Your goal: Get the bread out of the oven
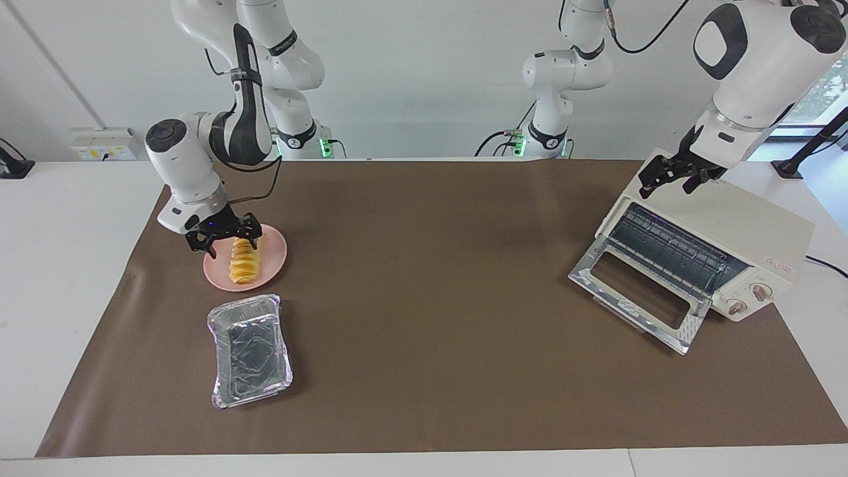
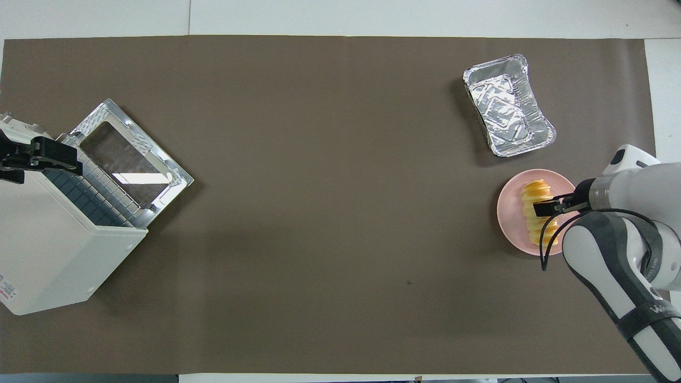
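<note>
The bread (image 1: 242, 261) (image 2: 531, 192), a ridged golden loaf, lies flat on the round pink plate (image 1: 275, 255) (image 2: 509, 219) at the right arm's end of the table. My right gripper (image 1: 232, 244) (image 2: 547, 207) hovers just over the loaf and the plate, open, holding nothing. The cream oven (image 1: 735, 222) (image 2: 53, 255) stands at the left arm's end. Its glass door (image 1: 633, 298) (image 2: 127, 159) is dropped open, and the wire rack shows bare. My left gripper (image 1: 672, 179) (image 2: 37, 158) waits open over the oven's top edge.
A crinkled silver foil tray (image 1: 250, 350) (image 2: 508, 106) sits beside the plate, farther from the robots. A brown mat (image 1: 430, 278) covers the table between the plate and the oven.
</note>
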Action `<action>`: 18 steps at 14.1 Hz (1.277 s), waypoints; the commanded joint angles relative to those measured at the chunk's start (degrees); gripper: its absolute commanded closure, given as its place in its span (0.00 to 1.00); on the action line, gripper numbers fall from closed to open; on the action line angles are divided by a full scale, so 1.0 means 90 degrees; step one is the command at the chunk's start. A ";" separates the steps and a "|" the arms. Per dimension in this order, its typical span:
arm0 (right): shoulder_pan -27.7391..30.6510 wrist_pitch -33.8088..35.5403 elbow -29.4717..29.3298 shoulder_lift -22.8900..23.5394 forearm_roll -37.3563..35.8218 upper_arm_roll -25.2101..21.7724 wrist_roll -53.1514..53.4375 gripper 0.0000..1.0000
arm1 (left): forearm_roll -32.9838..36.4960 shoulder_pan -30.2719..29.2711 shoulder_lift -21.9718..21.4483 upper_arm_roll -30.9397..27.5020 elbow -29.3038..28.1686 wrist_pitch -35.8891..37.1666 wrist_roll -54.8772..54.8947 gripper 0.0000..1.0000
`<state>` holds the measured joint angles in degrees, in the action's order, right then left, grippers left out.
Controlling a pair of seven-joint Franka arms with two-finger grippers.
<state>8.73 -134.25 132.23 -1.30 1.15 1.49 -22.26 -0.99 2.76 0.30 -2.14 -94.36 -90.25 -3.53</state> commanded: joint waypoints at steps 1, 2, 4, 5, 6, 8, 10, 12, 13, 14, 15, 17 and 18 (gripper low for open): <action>0.0095 0.0502 -0.0804 0.0164 0.0038 0.0078 0.0227 0.00 | 0.0101 0.0016 -0.0151 -0.0026 -0.0122 0.0028 0.0021 0.00; 0.0056 0.0677 -0.1009 0.0164 0.0038 0.0078 0.0247 0.00 | 0.0101 0.0025 -0.0151 -0.0026 -0.0122 0.0028 0.0021 0.00; 0.0065 0.1311 -0.1555 0.0164 0.0038 0.0078 0.0257 0.00 | 0.0101 0.0025 -0.0151 -0.0026 -0.0122 0.0028 0.0021 0.00; 0.0065 0.1681 -0.1819 0.0116 0.0038 0.0078 0.0257 0.00 | 0.0101 0.0025 -0.0151 -0.0026 -0.0122 0.0028 0.0021 0.00; 0.0065 0.1955 -0.2025 0.0057 0.0038 0.0068 0.0267 0.00 | 0.0101 0.0025 -0.0151 -0.0026 -0.0122 0.0028 0.0012 0.00; 0.0056 0.2386 -0.2289 -0.0099 0.0029 0.0078 0.0383 0.00 | 0.0101 0.0025 -0.0151 -0.0026 -0.0122 0.0028 0.0021 0.00; 0.0046 0.2621 -0.2320 -0.0284 0.0019 0.0068 0.0539 0.00 | 0.0101 0.0025 -0.0151 -0.0026 -0.0122 0.0028 0.0021 0.00; 0.0046 0.2953 -0.2320 -0.0460 0.0019 0.0068 0.0608 0.00 | 0.0101 0.0025 -0.0151 -0.0026 -0.0122 0.0018 0.0021 0.00; 0.0046 0.3148 -0.2320 -0.0606 0.0009 0.0068 0.0753 0.00 | 0.0101 0.0025 -0.0151 -0.0026 -0.0122 0.0028 0.0021 0.00; 0.0046 0.3266 -0.2320 -0.0694 -0.0030 0.0068 0.0900 0.00 | 0.0101 0.0025 -0.0151 -0.0026 -0.0122 0.0028 0.0021 0.00; 0.0036 0.3296 -0.2339 -0.0753 -0.0059 0.0068 0.0959 0.00 | 0.0101 0.0025 -0.0151 -0.0026 -0.0122 0.0028 0.0021 0.00; 0.0026 0.3616 -0.2543 -0.0774 -0.0059 0.0078 0.1018 0.00 | 0.0101 0.0025 -0.0151 -0.0026 -0.0122 0.0028 0.0021 0.00; 0.0026 0.3831 -0.2776 -0.0706 -0.0069 0.0078 0.1164 0.00 | 0.0101 0.0025 -0.0151 -0.0026 -0.0122 0.0028 0.0021 0.00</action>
<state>8.67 -103.15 110.32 -8.08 1.10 1.71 -14.30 -0.99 2.76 0.30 -2.15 -94.36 -90.25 -3.53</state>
